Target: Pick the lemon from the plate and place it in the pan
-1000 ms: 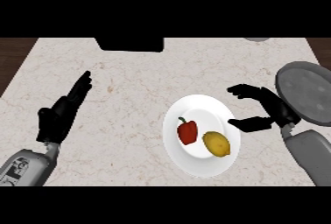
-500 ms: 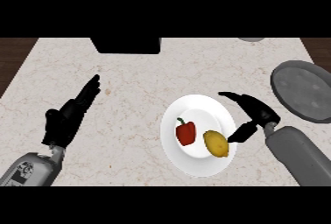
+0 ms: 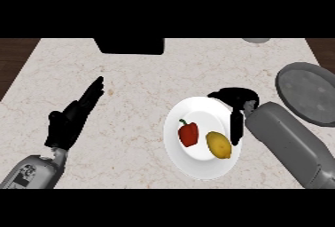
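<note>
the right hand (image 3: 237, 99) has moved in at 1 o'clock of the lemon (image 3: 218, 145), fingers open and empty. the grasp looks next.

Red pepper (image 3: 188, 134); black box (image 3: 130, 45) at far edge.

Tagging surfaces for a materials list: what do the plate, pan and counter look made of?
The plate looks like glazed white ceramic: plain, smooth, evenly bright; plastic is possible. The pan looks like matte dark grey metal, faintly speckled. The counter looks like pale stone, with beige marble-like veining.
</note>
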Tool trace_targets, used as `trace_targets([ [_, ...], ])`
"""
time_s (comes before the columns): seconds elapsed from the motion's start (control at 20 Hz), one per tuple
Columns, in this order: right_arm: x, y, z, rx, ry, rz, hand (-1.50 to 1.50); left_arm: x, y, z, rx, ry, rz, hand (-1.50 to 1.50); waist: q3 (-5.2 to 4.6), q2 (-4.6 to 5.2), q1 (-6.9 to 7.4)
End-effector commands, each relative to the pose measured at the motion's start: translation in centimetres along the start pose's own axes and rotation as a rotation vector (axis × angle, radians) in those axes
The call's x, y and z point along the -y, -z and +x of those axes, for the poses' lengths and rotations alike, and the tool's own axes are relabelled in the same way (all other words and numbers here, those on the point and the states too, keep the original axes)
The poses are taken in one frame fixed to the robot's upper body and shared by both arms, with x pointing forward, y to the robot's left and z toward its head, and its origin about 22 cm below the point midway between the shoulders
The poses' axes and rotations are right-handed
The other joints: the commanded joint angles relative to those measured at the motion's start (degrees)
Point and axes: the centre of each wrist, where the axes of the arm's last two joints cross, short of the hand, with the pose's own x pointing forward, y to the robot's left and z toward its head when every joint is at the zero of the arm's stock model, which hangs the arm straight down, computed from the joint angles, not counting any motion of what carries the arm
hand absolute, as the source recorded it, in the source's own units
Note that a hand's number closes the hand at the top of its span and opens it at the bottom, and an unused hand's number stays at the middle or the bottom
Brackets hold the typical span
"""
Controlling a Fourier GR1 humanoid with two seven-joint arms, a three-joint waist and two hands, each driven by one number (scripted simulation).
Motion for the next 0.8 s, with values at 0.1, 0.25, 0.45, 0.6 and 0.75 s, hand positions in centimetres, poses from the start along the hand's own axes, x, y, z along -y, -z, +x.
trace_targets([
  [0.1, -0.6, 2.1, 6.1, -0.086, -0.146, 0.254, -1.5, 1.0, -0.3, 0.0, -0.005, 0.005, 0.003, 0.0, 0.09, -0.01, -0.33],
  [0.25, -0.3, 2.0, 8.0, -0.092, -0.162, 0.303, -1.5, -1.0, -0.1, -0.7, -0.013, -0.012, 0.005, 0.0, 0.08, -0.09, -1.24],
  [0.45, -0.2, 1.4, 10.5, -0.121, -0.175, 0.28, -1.5, -1.9, -1.1, 0.1, -0.006, 0.004, 0.025, 0.0, 0.11, -0.17, -1.11],
  [0.6, -2.5, 1.8, 10.7, -0.157, -0.216, 0.244, -1.5, -0.8, -0.9, -1.4, -0.02, -0.008, 0.016, 0.0, 0.11, -0.11, -1.3],
  [0.75, -2.6, 2.0, 8.4, -0.19, -0.239, 0.288, -1.5, -0.7, 0.4, -1.1, -0.011, -0.004, 0.003, 0.0, 0.1, -0.09, -1.74],
])
